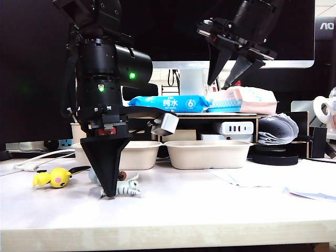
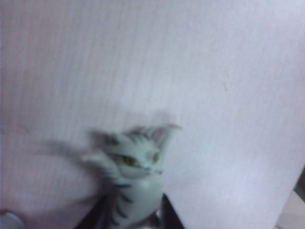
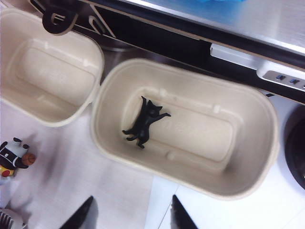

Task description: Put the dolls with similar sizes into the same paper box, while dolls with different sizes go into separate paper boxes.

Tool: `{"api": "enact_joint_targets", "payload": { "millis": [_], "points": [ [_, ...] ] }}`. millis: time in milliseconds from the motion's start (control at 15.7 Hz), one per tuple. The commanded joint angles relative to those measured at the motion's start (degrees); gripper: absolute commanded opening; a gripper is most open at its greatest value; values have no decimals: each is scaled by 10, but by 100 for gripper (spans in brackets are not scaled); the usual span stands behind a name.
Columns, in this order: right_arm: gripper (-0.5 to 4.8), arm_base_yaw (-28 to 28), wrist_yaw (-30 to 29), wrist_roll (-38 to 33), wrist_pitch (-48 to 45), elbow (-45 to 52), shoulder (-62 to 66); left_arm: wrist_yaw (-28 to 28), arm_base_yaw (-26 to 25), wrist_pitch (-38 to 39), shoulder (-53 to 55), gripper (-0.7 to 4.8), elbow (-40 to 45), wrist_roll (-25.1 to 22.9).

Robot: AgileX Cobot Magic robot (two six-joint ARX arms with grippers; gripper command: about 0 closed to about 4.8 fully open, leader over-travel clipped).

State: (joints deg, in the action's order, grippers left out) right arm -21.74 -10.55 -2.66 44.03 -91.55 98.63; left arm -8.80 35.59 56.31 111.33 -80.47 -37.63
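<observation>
I count two beige paper boxes: the left box (image 1: 137,154) and the right box (image 1: 208,154), side by side at mid-frame in the exterior view. I count four dolls in all: one yellow doll (image 1: 54,178) at lower left, one grey-striped cat (image 1: 127,188) at lower centre-left, one pale blue doll (image 1: 93,176) partly hidden just above the cat, and one black cat (image 3: 144,122) lying inside the right box. I see two grippers: the left gripper (image 1: 108,195) low over the striped cat and the right gripper (image 1: 219,82) at upper right.
</observation>
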Motion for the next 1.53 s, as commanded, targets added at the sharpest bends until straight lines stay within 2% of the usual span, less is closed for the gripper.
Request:
{"api": "enact_joint_targets", "payload": {
  "millis": [64,127,254,573,700,763,827,891,954,1145,1336,1400,1463,1527],
  "points": [
    [203,0,-1,2,-4,-2,-5,-5,5,-25,-2,146,-2,16],
    [203,0,0,2,-3,-2,-5,-4,7,-37,-2,142,-3,25],
    [203,2,0,4,0,-2,-5,-4,13,-44,-2,17,-3,25],
    [203,10,0,8,1,-2,-13,-3,20,-69,-2,17,-4,40],
    [203,20,-1,13,10,-2,-18,4,19,-98,-2,16,-32,50],
    [203,28,-1,17,19,-2,-21,26,19,-117,-2,-2,-60,51],
    [203,30,0,21,27,-2,-23,46,19,-144,-2,-6,-80,50],
    [203,42,0,26,44,-2,-27,52,19,-220,-2,-6,-104,51],
    [203,46,1,29,59,-2,-32,52,17,-290,-1,-6,-110,52],
    [203,51,6,33,77,-2,-47,64,17,-421,24,-6,-110,55],
    [203,51,5,33,83,-2,-60,83,17,-444,76,-5,-110,55],
    [203,51,5,33,86,-2,-62,117,19,-452,96,182,-110,70],
    [203,51,5,33,89,-2,-62,132,19,-463,99,307,-110,87],
    [203,51,5,33,93,-2,-62,141,18,-482,101,393,-110,105]
  ]
}}
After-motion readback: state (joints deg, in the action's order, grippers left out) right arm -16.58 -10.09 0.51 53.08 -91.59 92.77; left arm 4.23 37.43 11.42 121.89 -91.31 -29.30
